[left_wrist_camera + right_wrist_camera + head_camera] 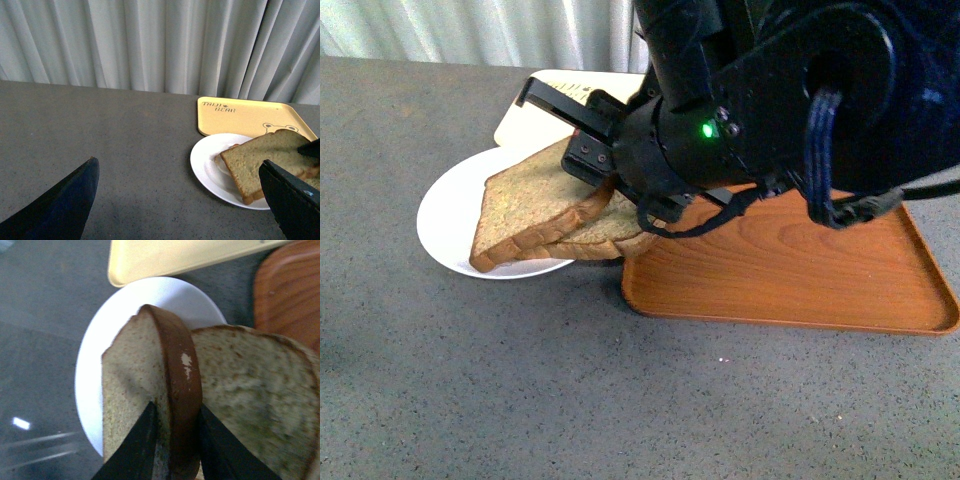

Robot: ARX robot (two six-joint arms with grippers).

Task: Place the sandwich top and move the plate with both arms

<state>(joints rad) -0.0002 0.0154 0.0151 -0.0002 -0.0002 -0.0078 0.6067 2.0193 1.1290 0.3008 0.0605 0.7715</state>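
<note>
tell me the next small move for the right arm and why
Probably lower the right gripper slightly so the sandwich top lies flat on the lower slice, then open. The jaws pinch its crust edge, and it sits tilted over the plate, with the free end low and the gripped end raised.

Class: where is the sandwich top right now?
In the front view the sandwich top is left of centre, tilted over the plate, pinched by the right gripper.
</note>
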